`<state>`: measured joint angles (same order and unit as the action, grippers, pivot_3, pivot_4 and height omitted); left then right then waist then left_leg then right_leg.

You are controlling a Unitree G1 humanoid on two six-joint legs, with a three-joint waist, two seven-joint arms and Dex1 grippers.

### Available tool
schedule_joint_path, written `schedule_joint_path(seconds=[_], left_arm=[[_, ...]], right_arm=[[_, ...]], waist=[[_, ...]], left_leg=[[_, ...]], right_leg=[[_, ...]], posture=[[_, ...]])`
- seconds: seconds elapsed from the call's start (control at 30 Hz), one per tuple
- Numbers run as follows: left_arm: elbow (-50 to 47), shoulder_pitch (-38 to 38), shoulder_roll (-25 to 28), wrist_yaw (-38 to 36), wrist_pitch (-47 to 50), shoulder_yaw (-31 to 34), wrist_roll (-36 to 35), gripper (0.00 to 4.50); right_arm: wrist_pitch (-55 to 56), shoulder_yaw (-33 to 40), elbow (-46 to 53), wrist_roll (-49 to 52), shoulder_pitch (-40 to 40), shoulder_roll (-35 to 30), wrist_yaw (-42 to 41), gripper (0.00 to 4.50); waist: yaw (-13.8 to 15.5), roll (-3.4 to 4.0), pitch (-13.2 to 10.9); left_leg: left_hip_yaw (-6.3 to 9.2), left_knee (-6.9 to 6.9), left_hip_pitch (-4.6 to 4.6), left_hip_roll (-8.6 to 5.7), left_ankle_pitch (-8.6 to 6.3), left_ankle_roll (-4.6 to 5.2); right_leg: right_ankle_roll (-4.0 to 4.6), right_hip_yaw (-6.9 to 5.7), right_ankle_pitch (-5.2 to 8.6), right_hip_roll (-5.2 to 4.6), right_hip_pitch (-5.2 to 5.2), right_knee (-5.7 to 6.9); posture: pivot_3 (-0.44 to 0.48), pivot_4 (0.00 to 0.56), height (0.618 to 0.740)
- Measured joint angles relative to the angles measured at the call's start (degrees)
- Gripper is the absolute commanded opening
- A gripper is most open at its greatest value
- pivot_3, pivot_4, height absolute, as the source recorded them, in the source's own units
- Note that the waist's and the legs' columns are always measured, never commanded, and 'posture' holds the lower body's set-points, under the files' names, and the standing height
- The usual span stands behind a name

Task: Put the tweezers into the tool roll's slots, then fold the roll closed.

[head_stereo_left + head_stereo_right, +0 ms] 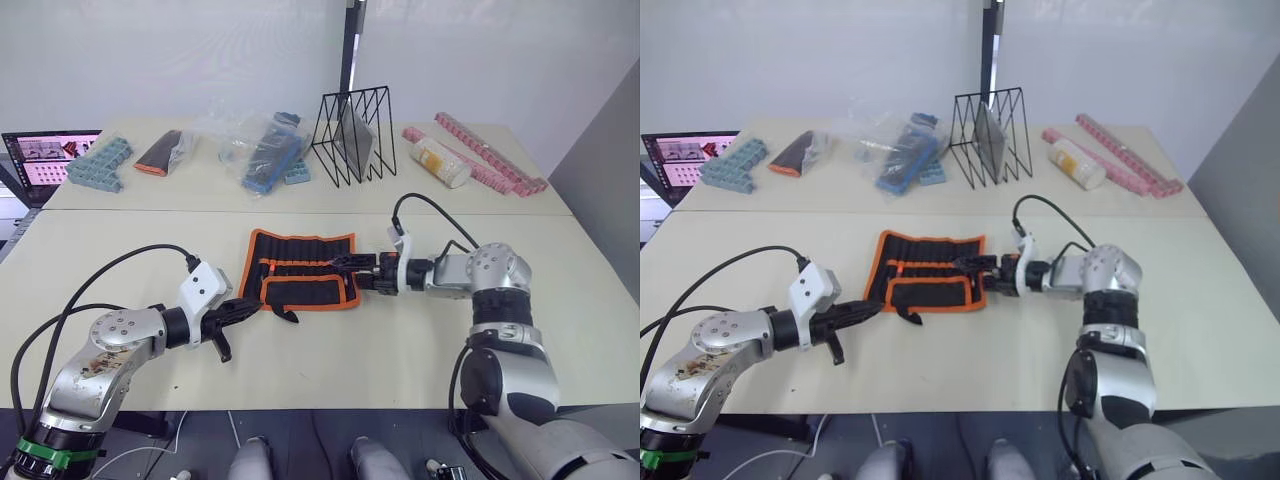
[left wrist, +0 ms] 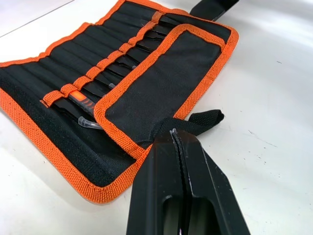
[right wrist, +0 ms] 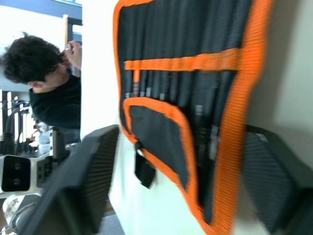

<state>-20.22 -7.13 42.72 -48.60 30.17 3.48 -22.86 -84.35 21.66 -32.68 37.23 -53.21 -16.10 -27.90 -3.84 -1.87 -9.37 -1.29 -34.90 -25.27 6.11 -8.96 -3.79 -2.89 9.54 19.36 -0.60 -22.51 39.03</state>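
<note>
**A:** Your tool roll (image 1: pixel 300 268) lies flat and open at the centre of the frame on the near tabletop (image 1: pixel 120 250). The slots (image 2: pixel 98 68) already look loaded, with dark slivers I take for tweezers (image 2: pixel 142 46) under the orange band.

**B:** How will it handle?

**A:** Soft fabric, light, floppy, I'd judge. It'll sag and slide rather than hinge cleanly, so pin one side while you fold. The orange edging (image 2: pixel 215 63) is the firmest place to take hold; the strap (image 2: pixel 198 121) is another handle.

**B:** Where are your arms?

**A:** Right gripper (image 1: pixel 350 266) sits at the roll's right edge with its jaws spread wide, straddling the edging. Left gripper (image 1: pixel 240 309), lower left of centre, has its jaws clenched on nothing, tips just beside the strap.

**B:** Anything in your way?

**A:** Not near the roll. The wire rack (image 1: pixel 355 135), plastic bags (image 1: pixel 255 145), blue blocks (image 1: pixel 100 163) and pink strips (image 1: pixel 490 155) sit well apart along the upper frame.
</note>
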Motion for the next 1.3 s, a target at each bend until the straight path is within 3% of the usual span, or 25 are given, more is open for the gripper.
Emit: schedule_joint_path(seconds=[0.23, 0.27, 0.6, 1.1, 1.3], left_arm=[[0.2, -0.2, -0.6, 0.2, 0.0, 0.0, 0.0, 0.00], [0.2, -0.2, -0.7, 0.2, 0.0, -0.1, 0.0, 0.00], [0.4, -0.2, -0.9, 0.2, -0.1, -0.2, 0.3, 0.00], [3.4, -2.2, -1.5, -1.1, -2.5, -1.7, 1.1, 0.00], [5.0, -3.4, -1.8, -1.5, -3.6, -2.2, 1.7, 0.00]], right_arm=[[0.4, -2.7, 1.4, 0.0, 2.7, -0.4, -1.9, 0.16], [0.3, -2.9, 1.4, 0.0, 2.9, -0.1, -1.9, 0.03], [0.3, -3.3, 2.2, 0.0, 2.8, -0.7, -2.2, 0.03], [1.5, -5.2, 1.8, -0.6, 2.5, -13.7, -6.3, 0.03], [-0.1, -5.4, 3.8, -0.4, 2.2, -15.1, -6.9, 0.03]], waist=[[-0.1, 0.00, 0.0], [-0.1, 0.00, 0.0], [0.0, 0.00, 0.0], [1.2, 0.02, 0.0], [1.2, 0.02, 0.0]], left_leg=[[0.01, 0.02, 0.00, 0.00, 0.00, 0.00], [0.01, 0.02, 0.00, 0.00, 0.00, 0.00], [0.03, 0.01, 0.00, 0.00, 0.00, 0.00], [0.02, -0.04, -0.02, -0.03, 0.00, 0.00], [0.02, -0.04, -0.02, -0.03, 0.00, 0.00]], right_leg=[[0.00, 0.00, 0.00, 0.00, -0.01, 0.00], [0.00, 0.00, 0.00, 0.00, -0.01, 0.00], [0.00, -0.01, 0.00, 0.00, 0.00, 0.00], [0.00, 0.00, 0.00, -0.02, 0.01, -0.05], [0.00, 0.00, 0.00, -0.02, 0.01, -0.05]], posture=[[0.000, 0.150, 0.726], [0.000, 0.150, 0.726], [0.000, 0.150, 0.726], [0.000, 0.150, 0.726], [0.000, 0.150, 0.726]])
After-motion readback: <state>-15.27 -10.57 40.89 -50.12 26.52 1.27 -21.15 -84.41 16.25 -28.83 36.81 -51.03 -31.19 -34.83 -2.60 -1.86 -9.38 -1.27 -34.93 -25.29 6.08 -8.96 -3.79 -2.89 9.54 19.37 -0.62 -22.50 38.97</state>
